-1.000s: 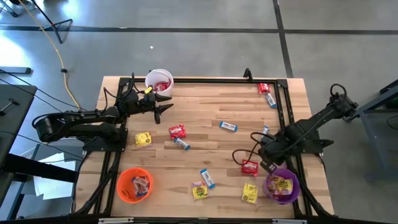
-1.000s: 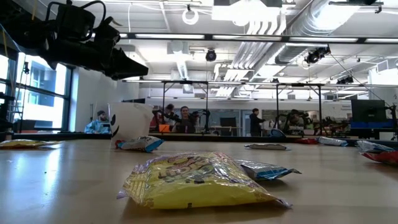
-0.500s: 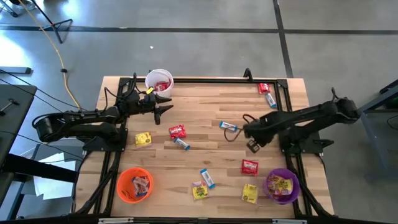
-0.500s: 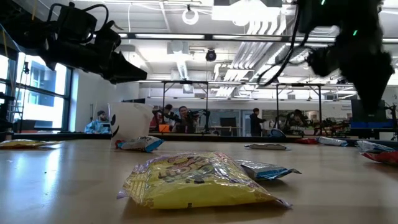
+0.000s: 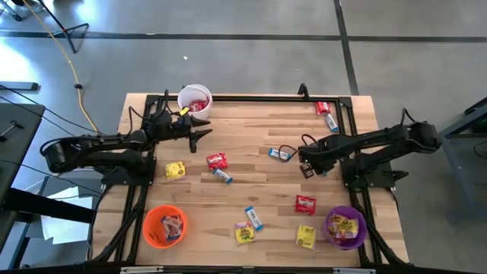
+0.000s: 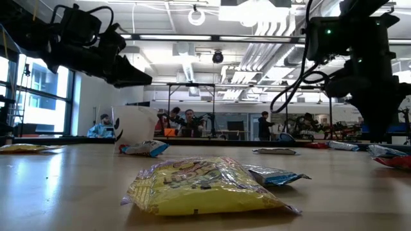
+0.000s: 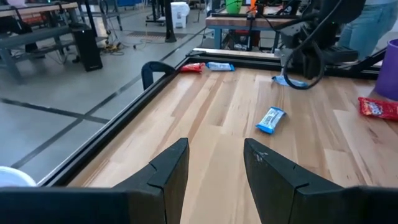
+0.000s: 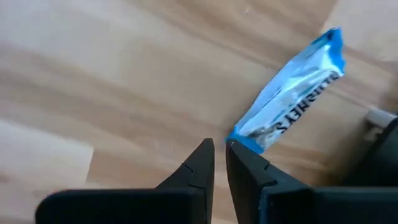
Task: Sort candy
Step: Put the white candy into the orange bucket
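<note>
Near table centre, right of middle: right gripper [image 5: 303, 163] low over wood, fingers [image 8: 198, 167] nearly together with only a thin slit between, nothing clamped. Tips just beside near end of a blue-and-white bar [image 8: 291, 93]; same bar seen from above at [image 5: 279, 154], lying flat beside the gripper.

Left gripper [image 5: 204, 132] hovering at table's left side, just beside the white cup [image 5: 195, 99]; fingers [image 7: 166, 171] parted, bare wood visible between, nothing held.

Candy placement, high view:
- red packets inside white cup
- packets inside orange cup [image 5: 164, 226], front left
- yellow packet inside purple cup [image 5: 345, 228], front right
- loose red packet [image 5: 217, 160] with small blue bar [image 5: 222, 176] just in front of it, centre left
- yellow packet [image 5: 175, 170] near left arm
- red packet [image 5: 306, 203] front right, yellow packet [image 5: 306, 236] in front of it, beside purple cup
- blue bar [image 5: 253, 218] and yellow packet [image 5: 244, 234] front centre
- red packet [image 5: 323, 108] and blue bar [image 5: 331, 122] at far right corner

Low view: yellow packet [image 6: 205, 187] closest to lens, flat on table.
</note>
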